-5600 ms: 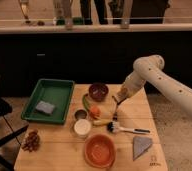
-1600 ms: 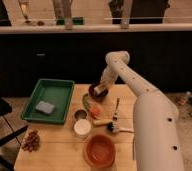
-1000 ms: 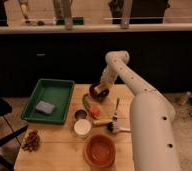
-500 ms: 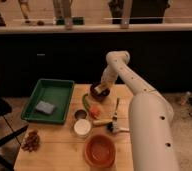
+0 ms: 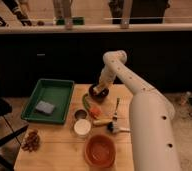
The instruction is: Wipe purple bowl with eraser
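The purple bowl is small, round and almost black, at the far middle of the wooden table. My gripper reaches down from the white arm right over the bowl, its tip at or inside the rim. The eraser does not show; it is hidden at the gripper tip or out of view.
A green tray at the left holds a grey-blue pad. An orange bowl sits at the front. A white cup, a green and orange vegetable and a brush lie between. A pine cone lies front left.
Since 5.6 s ago the arm swung from the right to over the purple bowl. Over the last second it has stayed there with hardly any movement.
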{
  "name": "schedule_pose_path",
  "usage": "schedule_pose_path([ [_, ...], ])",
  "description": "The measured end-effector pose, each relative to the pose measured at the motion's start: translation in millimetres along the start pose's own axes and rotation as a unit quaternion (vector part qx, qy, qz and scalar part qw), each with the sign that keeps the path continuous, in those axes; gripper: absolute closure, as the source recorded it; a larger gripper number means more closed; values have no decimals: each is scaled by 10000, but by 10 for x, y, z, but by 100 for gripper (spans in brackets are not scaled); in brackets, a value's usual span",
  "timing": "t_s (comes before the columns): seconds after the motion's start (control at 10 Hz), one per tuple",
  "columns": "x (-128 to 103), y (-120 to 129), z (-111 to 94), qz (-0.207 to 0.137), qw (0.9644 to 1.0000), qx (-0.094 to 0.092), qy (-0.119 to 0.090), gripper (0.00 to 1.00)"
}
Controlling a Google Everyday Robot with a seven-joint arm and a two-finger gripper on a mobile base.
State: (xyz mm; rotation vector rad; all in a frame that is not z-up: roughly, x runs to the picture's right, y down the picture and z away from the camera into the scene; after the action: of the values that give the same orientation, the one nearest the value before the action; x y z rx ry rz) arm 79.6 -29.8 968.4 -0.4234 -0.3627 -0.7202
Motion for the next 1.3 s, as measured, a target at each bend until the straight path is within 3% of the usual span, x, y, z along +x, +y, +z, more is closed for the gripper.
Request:
schedule_pose_path([
  [0.4, -51, -36, -38, -205, 9993, -107, 302, 100],
  [0.8, -96, -10, 56, -380, 9961, -417, 675, 100],
  [1.3, -80, -25, 114, -511, 9930, -599, 884, 100],
])
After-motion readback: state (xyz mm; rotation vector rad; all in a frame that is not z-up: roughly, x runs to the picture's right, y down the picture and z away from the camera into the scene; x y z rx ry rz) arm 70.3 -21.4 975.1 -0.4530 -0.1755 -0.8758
